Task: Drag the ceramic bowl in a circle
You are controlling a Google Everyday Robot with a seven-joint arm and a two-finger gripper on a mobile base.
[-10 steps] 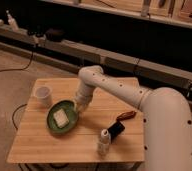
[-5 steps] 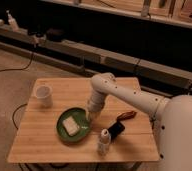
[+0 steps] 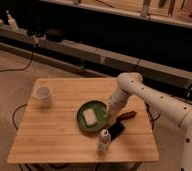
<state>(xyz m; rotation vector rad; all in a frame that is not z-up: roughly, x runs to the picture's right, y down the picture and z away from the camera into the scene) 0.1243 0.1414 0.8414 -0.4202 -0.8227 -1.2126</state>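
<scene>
The bowl (image 3: pixel 82 120) sits right of the middle of the table (image 3: pixel 49 132), with a pale block (image 3: pixel 90 117) inside. My gripper (image 3: pixel 108 113) is down at its right rim; whether it holds the rim, I cannot tell. I judge the ceramic heavy, stiff and breakable, sliding easily on wood. The rim is the best hold. A bottle (image 3: pixel 104 142) stands near.
</scene>
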